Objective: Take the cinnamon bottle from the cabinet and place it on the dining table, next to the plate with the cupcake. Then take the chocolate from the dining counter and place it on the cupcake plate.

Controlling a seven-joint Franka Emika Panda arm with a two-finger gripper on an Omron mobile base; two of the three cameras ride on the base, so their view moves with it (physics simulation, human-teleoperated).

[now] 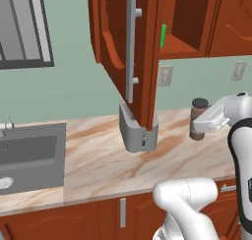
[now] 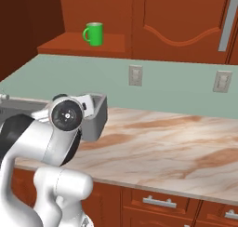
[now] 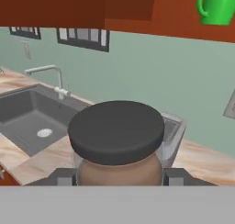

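Brownish-grey cinnamon bottle [image 3: 117,147] (dark cap, no legible label) sits clamped in the end effector [image 3: 118,176].

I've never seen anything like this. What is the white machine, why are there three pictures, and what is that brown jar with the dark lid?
The white machine is a robot arm in a simulated kitchen. Two pictures come from cameras behind it, left and right; the third looks out from its hand. Its gripper is shut on the cinnamon bottle, the brown jar with the dark cap that looms large in the hand view. The open cabinet above holds a green cup. On the marbled counter stands a grey box-shaped appliance, with a sink to one side.
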